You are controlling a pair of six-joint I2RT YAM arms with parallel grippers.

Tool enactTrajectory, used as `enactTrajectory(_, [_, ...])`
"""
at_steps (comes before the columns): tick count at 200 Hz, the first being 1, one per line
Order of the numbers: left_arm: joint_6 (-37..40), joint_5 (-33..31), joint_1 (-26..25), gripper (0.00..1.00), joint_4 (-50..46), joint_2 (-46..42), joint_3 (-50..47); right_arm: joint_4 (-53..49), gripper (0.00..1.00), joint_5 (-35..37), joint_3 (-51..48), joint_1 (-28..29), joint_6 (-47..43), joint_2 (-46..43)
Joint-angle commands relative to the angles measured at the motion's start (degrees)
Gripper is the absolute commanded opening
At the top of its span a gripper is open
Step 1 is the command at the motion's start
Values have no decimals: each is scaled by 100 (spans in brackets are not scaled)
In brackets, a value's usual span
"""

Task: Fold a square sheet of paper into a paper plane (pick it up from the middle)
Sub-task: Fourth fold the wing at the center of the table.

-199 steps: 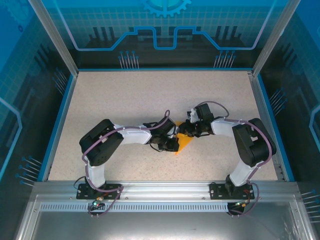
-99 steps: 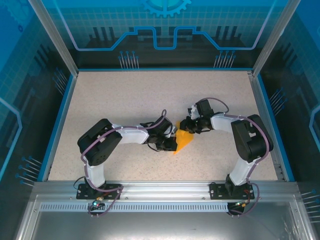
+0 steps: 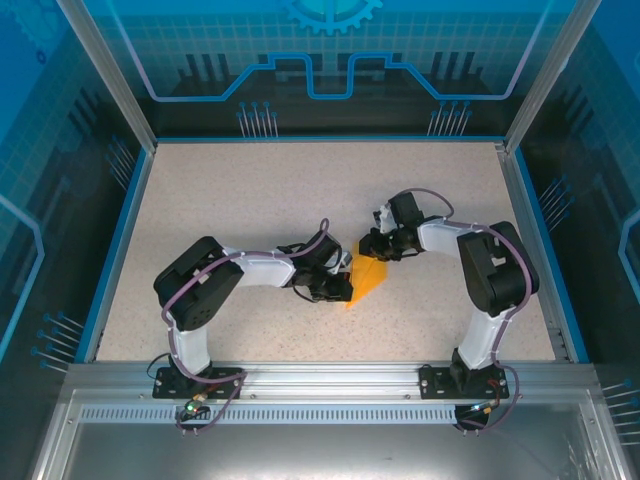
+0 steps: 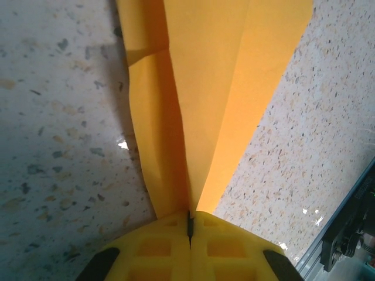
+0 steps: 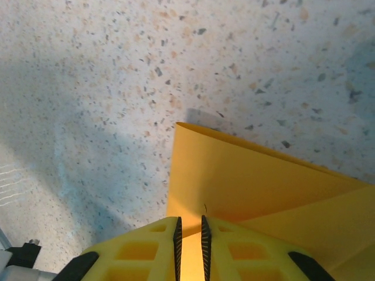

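Paper sheet (image 3: 368,277), orange and part-folded, sits at the middle of the table (image 3: 250,200), between the arms. Left pincer (image 4: 189,227) is clamped tight on its left creased edge. Right pincer (image 5: 190,234) stands narrow at the far corner; whether it grips, I cannot tell. Pulling apart could tear the sheet or skew its creases, and a loose right hold would let the corner slip.

This is a robotics lab test cell. A speckled counter (image 3: 250,190) with a blue rim (image 3: 118,240) sits inside a frame of aluminium posts (image 3: 105,70). The left, right and far sides are closed by translucent blue panels (image 3: 420,60) printed with circuit lines and a gear (image 3: 332,12). Two cabled robot arms (image 3: 200,290) are bolted to a metal rail (image 3: 330,375) at the near edge.
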Motion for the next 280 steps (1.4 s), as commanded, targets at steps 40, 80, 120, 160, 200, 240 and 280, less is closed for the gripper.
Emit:
enactTrajectory(40, [-137,-1,111,1,-54,60,-257,-246,19,107,203,-105,-242,191])
enactTrajectory(80, [-150,53,121,0,-5,111,-288,-246,24,136,189,-98,-271,-70])
enactTrajectory(120, [-173,74,130,0,32,143,-306,-575,29,314,187,-159,-460,-581])
enactTrajectory(160, [-225,93,142,0,112,181,-341,-662,29,318,-77,-200,-518,-949])
enactTrajectory(200, [-349,102,159,0,249,194,-423,-487,25,92,-370,-143,-428,-1011])
enactTrajectory(240, [-473,96,165,0,375,185,-498,-331,20,-38,-489,23,-329,-867])
enactTrajectory(280, [-570,80,178,0,460,159,-573,-141,18,-79,-417,179,-221,-613])
